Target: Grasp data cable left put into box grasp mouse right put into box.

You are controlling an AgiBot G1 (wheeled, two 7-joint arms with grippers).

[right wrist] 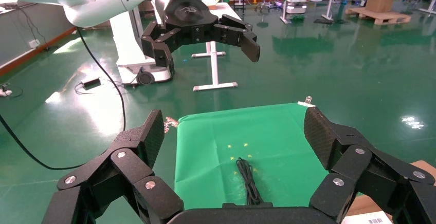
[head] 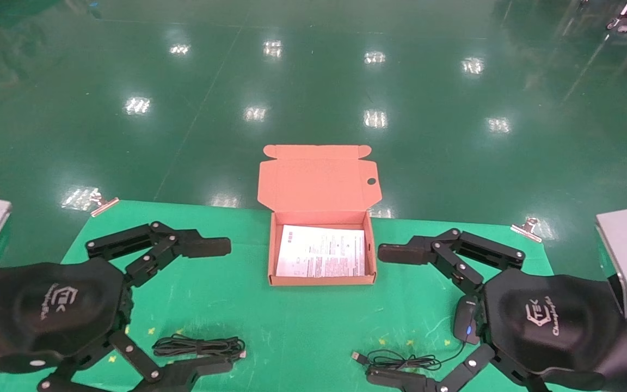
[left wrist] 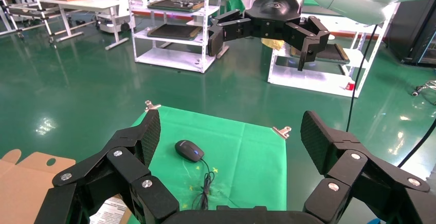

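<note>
The desk point(head: 302, 326), covered in green cloth, carries everything in play. At its twelve o'clock edge sits the box point(head: 321, 280), an orange-brown cardboard mailer with its hinged lid point(head: 318, 177) standing open and upright behind it, a round hole near the lid's right side. A printed white sheet point(head: 321, 257) lies flat inside the box.

The left gripper point(head: 199, 305) hangs over the desk at about eight o'clock from the box, its black fingers point(head: 204, 246) spread wide and holding nothing. Between those spread fingers, as seen from the head view, lies the data cable point(head: 199, 347), a black bundle of long narrow loops with a small plug end toward the right; it rests on the cloth, apart from the box and untouched.

The right gripper point(head: 392, 316) hangs at about four o'clock from the box, fingers point(head: 400, 253) likewise spread wide and empty. The mouse point(head: 466, 321), small, black and oval with a tiny blue light, sits on the desk right against the edge of that gripper's body in the head view; the left wrist view shows it lying free on the cloth. Its thin cord point(head: 406, 360) curls off toward nine o'clock from it, ending in a USB plug point(head: 356, 356).

Metal clips point(head: 526, 227) pin the cloth at the far corners.
</note>
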